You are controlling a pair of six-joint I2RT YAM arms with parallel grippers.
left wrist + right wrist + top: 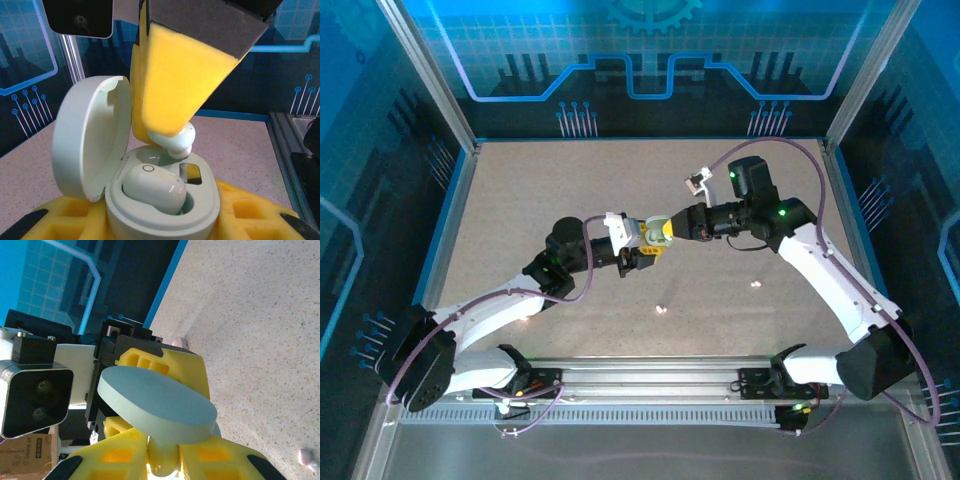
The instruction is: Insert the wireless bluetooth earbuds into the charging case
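speckled tabletop point(520, 200) lies well below the charging case point(205, 205), which the left gripper point(646, 240) clamps with its lid open. a seated earbud point(152, 189) fills one socket. the right gripper point(668, 230) pinches the second earbud point(176, 142) just above the case's free socket. best to lower it straight and let go only once it is seated.
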